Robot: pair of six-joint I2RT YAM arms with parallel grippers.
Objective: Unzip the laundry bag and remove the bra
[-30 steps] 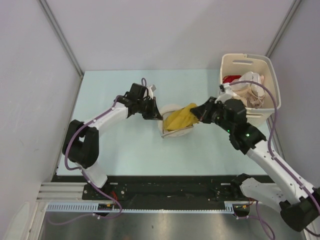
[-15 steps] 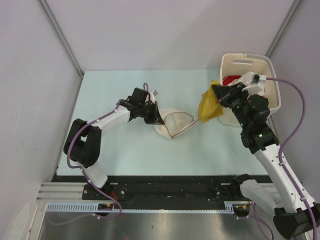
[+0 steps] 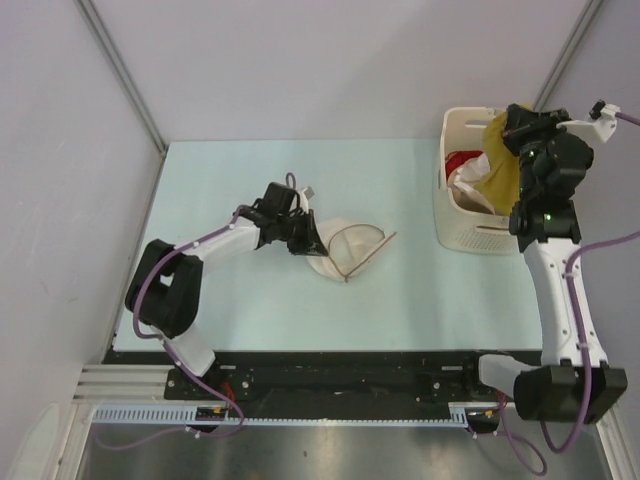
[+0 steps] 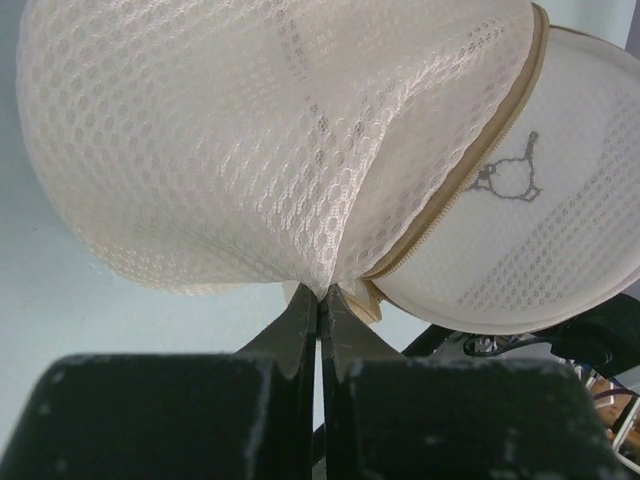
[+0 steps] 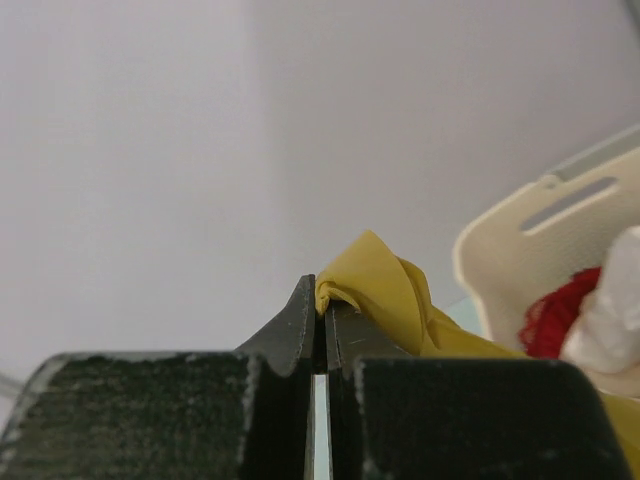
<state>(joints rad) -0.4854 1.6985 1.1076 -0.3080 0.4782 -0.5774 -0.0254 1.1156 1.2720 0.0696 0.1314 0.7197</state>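
left gripper [image 4: 320, 295] clamped flat on mesh edge of laundry bag [image 4: 250, 150]; bag lies unzipped, halves apart, mid bench [image 3: 250, 310]. farther right: right gripper [image 5: 320, 300] pinched tight on fold of bra [image 5: 390, 290], hanging above basket [image 3: 480, 238], well apart from bag. risks: thin pinch slips and bra falls early; trailing fabric snags basket rim; any left-arm tug drags light bag

The laundry bag [image 4: 230, 150] is soft cloth net full of tiny holes, a bit shiny, with a smooth tan zip [image 4: 470, 170] along its edge. The bra [image 5: 390, 290] is soft, dull yellow cloth. The basket [image 3: 468, 232] is smooth cream plastic. The counter [image 3: 250, 300] looks smooth and dull.
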